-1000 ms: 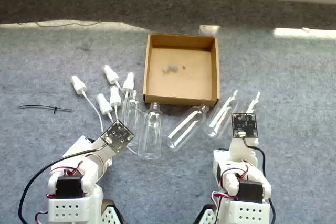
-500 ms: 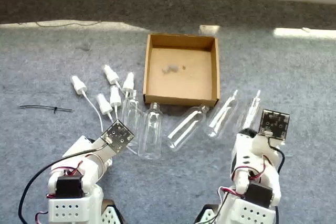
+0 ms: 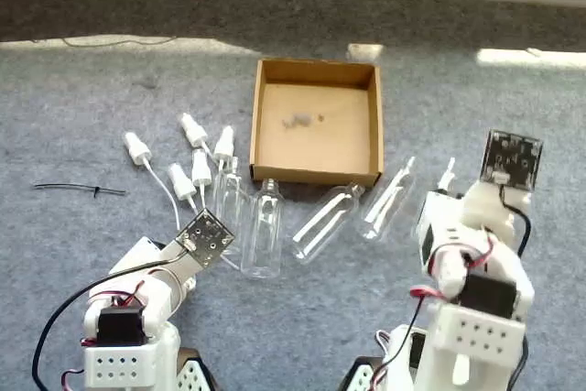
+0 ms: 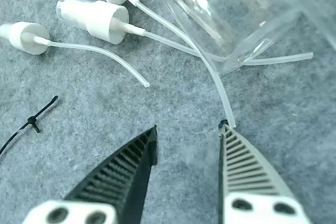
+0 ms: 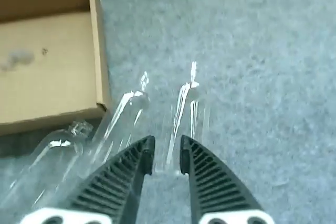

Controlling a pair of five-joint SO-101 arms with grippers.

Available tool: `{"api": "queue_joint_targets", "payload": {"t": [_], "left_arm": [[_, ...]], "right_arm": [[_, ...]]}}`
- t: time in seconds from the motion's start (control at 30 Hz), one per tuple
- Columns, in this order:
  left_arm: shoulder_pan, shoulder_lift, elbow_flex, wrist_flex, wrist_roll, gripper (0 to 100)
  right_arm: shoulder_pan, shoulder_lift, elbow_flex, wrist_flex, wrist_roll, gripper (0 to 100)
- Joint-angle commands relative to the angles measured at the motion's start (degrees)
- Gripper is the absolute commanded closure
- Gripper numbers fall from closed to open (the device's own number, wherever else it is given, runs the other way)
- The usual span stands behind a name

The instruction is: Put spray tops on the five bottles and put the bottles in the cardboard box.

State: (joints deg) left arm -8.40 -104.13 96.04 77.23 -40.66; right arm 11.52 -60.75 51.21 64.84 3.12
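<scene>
The open cardboard box (image 3: 316, 123) lies at the table's middle with nothing in it. Several white spray tops (image 3: 194, 167) lie to its left. Clear bottles (image 3: 264, 226) without tops lie in a row in front of it, the rightmost (image 3: 446, 174) partly behind the right arm. My left gripper (image 4: 187, 129) hovers open just above the carpet, near the dip tubes of spray tops (image 4: 100, 17) and the base of a bottle (image 4: 231, 14). One tube end touches a fingertip (image 4: 226, 129). My right gripper (image 5: 167, 141) is raised, narrowly open, holding nothing, above two bottles (image 5: 189, 108).
A black cable tie (image 3: 78, 190) lies on the grey carpet at the far left. The box wall (image 5: 100, 51) stands close to the bottles under the right gripper. Both arm bases (image 3: 128, 336) sit at the near edge.
The right arm has lifted and swung to the right, its gripper still above the bottles. The left arm and all objects stayed still.
</scene>
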Motion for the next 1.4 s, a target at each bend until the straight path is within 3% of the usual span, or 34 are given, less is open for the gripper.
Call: {"api": "queue_joint_targets", "payload": {"t": [0.0,0.13,0.5,1.03,1.37], "left_arm": [[-0.2,0.7,1.1,3.1,-0.7,82],[-0.2,0.7,1.1,3.1,-0.7,82],[-0.2,0.7,1.1,3.1,-0.7,82],[-0.2,0.7,1.1,3.1,-0.7,82],[-0.2,0.7,1.1,3.1,-0.7,82]], "right_arm": [[-0.5,19.6,-14.5,5.8,-1.1,86.6],[-0.8,34.2,-26.6,11.6,-1.1,77.8],[-0.8,58.9,-45.6,14.1,1.8,77.1],[-0.4,81.7,-65.5,14.0,3.4,77.1],[-0.2,88.1,-67.2,14.0,3.7,77.3]]}}
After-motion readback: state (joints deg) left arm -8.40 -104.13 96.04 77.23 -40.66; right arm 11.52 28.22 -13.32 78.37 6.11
